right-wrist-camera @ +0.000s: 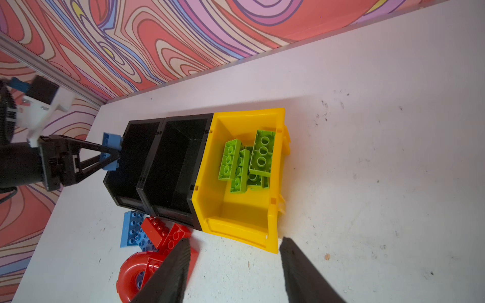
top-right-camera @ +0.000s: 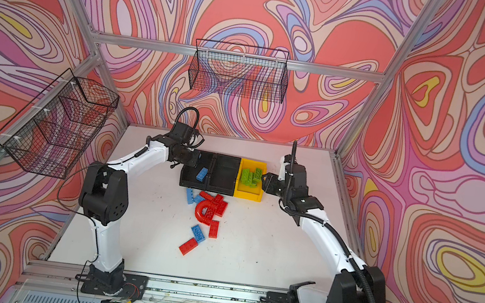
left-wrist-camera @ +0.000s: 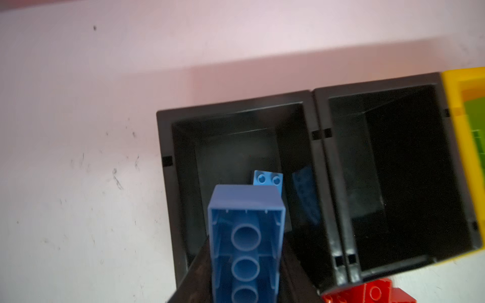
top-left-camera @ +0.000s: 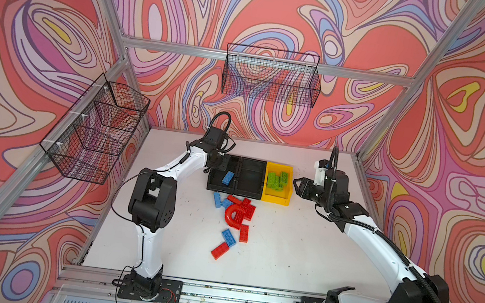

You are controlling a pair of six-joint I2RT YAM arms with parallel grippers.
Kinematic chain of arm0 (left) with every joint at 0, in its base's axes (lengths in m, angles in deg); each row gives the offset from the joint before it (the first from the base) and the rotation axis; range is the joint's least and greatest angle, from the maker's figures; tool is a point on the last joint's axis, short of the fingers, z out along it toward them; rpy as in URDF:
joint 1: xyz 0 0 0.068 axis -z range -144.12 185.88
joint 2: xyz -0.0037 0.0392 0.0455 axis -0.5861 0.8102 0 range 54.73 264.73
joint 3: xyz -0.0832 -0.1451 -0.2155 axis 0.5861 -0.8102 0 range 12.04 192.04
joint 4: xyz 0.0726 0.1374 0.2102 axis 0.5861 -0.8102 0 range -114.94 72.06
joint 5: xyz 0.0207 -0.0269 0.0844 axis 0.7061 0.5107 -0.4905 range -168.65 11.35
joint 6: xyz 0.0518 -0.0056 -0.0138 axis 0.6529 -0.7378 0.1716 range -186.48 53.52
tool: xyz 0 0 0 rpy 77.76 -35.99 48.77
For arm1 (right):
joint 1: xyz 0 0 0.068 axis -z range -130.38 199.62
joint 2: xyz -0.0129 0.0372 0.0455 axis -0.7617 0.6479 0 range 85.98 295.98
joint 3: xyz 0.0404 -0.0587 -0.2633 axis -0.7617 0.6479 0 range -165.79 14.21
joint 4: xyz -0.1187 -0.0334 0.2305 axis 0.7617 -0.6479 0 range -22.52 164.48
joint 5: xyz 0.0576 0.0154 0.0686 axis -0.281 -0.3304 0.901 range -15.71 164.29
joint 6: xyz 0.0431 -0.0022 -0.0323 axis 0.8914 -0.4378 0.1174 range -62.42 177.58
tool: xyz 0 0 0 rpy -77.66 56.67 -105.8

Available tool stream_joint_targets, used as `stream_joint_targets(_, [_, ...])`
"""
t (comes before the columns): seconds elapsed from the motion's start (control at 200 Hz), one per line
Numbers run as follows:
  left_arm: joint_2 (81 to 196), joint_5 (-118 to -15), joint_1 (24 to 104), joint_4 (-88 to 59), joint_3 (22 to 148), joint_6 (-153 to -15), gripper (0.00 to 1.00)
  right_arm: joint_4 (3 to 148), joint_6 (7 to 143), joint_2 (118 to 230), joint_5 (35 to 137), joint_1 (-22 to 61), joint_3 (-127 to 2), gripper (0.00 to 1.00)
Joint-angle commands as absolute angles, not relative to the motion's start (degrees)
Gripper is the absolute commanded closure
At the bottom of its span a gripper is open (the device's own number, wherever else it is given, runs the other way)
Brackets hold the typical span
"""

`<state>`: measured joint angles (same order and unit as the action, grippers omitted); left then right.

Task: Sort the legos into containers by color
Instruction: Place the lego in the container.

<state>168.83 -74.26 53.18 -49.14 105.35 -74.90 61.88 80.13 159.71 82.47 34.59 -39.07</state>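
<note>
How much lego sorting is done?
Done: the green bricks lie in the yellow bin, and one blue brick lies in the end black bin. In hand: the left hand holds a second blue brick over that bin. Left: the red bricks, red arch and blue bricks on the table; the middle black bin is empty.

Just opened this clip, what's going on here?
The robot is sorting bricks by colour. The left claw is shut on a blue brick, holding it above the end black bin, where a second blue brick already lies. The right claw is open and empty, beside the yellow bin, which holds the green bricks. The middle black bin looks empty. Loose red and blue bricks, with a red arch, lie on the table in front of the bins.
</note>
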Motion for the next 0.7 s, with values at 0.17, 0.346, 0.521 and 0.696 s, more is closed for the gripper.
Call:
stream_joint_targets(0.17, [173.8,-79.0,54.5,-51.6,109.9,-78.6,0.70,64.7,83.2,159.2,83.4,34.8,-37.1,0.41])
stream_joint_targets(0.346, [178.7,-82.5,54.5,-53.1,114.0,-79.1,0.69,64.3,83.4,158.7,83.3,34.8,-36.9,0.41])
stream_joint_targets(0.521, [182.6,-85.3,54.5,-55.4,118.3,-79.6,0.68,62.9,83.2,157.5,82.2,34.8,-36.9,0.41])
stream_joint_targets(0.696, [185.3,-85.0,54.5,-56.8,120.8,-79.3,0.66,62.6,83.4,157.2,82.1,34.8,-36.6,0.41])
